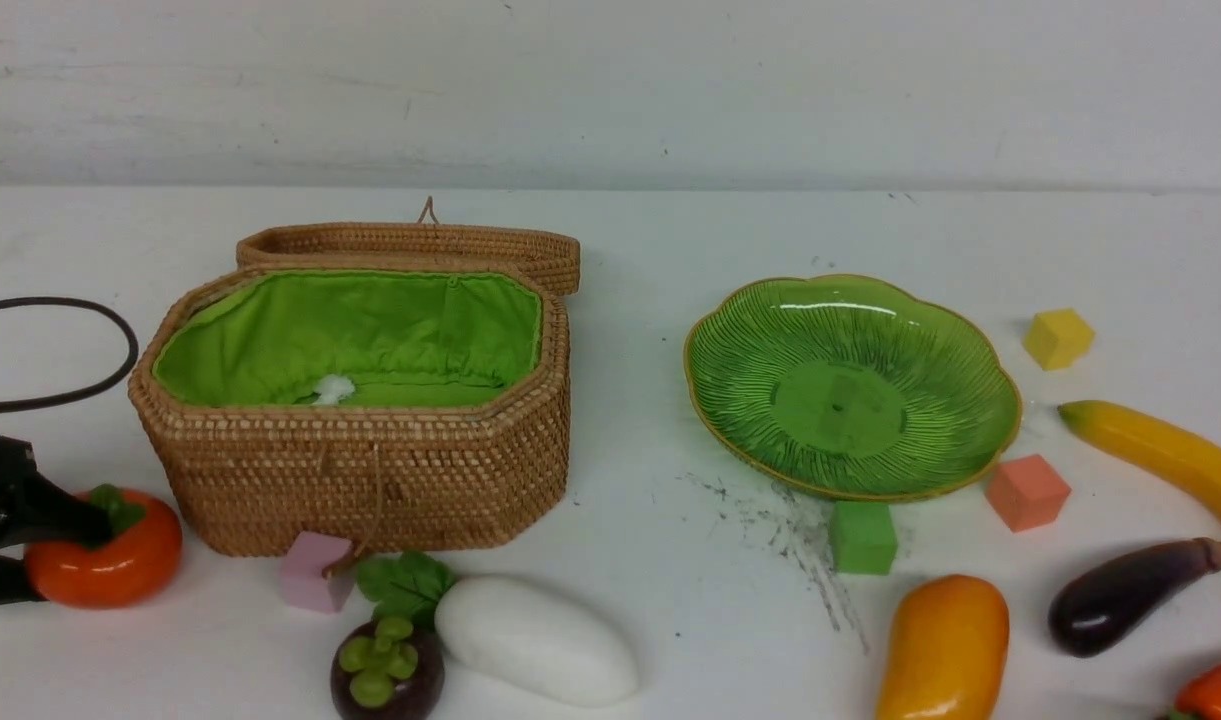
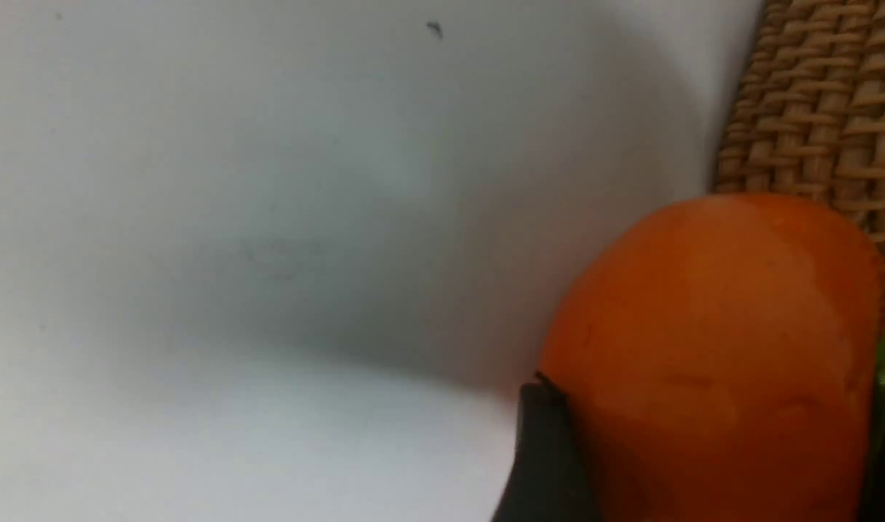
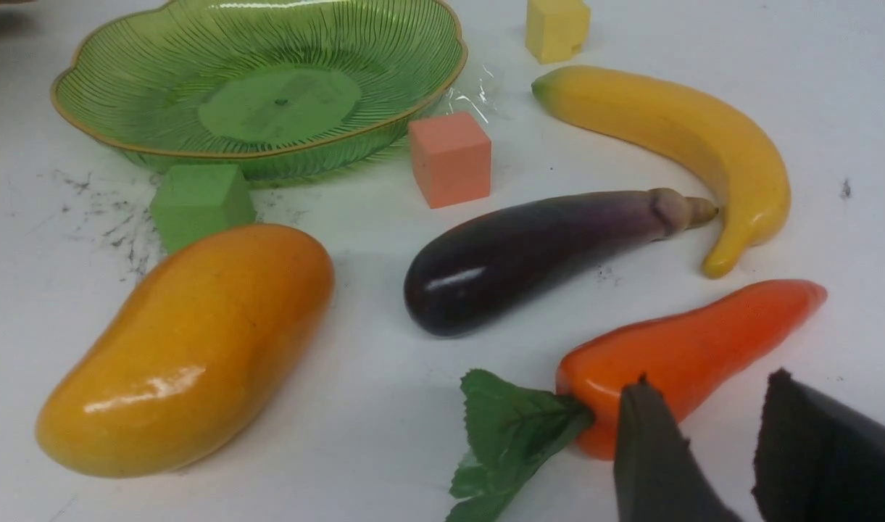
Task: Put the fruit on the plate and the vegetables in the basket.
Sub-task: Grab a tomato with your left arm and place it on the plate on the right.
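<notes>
Straddling persimmon (image 1: 120, 565) with left tool (image 1: 70, 560), low on the surface (image 1: 650, 520) just beside basket (image 1: 370, 480).
Risk: the glossy round fruit could squirt out of an off-centre pinch, with one finger up by the leaf cap. A carry to the plate (image 1: 930, 350), well apart past the basket, could clip the wicker wall. Left arm reaches low and angled steeply down from the side. Fingers flank the fruit; clenched or not, cannot tell. Right tool (image 3: 710, 391) hangs part-open, empty, just over pepper (image 3: 703, 341).
</notes>
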`<action>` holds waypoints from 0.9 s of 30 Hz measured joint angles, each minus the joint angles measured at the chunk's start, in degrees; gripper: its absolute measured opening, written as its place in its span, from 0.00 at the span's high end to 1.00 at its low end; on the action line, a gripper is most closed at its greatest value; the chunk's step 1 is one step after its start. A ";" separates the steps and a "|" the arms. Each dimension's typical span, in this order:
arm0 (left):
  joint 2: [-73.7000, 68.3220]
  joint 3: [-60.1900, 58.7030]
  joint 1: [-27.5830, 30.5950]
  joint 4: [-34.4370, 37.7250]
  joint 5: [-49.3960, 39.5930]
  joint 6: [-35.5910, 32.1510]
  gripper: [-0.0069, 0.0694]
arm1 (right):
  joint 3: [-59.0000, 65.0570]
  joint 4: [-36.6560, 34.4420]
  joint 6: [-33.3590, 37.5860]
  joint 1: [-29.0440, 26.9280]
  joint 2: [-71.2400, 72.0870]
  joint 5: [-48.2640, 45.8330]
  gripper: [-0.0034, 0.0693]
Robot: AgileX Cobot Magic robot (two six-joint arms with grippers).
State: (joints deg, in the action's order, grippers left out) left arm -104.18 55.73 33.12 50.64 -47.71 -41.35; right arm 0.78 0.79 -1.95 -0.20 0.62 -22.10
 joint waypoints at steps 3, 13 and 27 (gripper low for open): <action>0.00 0.00 0.00 -0.16 -0.26 -0.05 0.29 | 0.00 0.00 0.00 0.00 0.00 0.00 0.62; 6.00 -0.57 0.00 -5.24 -1.63 1.64 0.35 | 0.00 0.00 0.00 0.00 0.00 0.00 0.62; 36.53 -24.27 -10.25 -0.20 6.46 3.62 0.35 | 0.00 0.00 0.00 0.00 0.00 0.00 0.62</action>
State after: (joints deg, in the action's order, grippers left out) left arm -67.64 31.46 22.88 50.44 -41.25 -37.72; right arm 0.78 0.79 -1.95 -0.20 0.62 -22.10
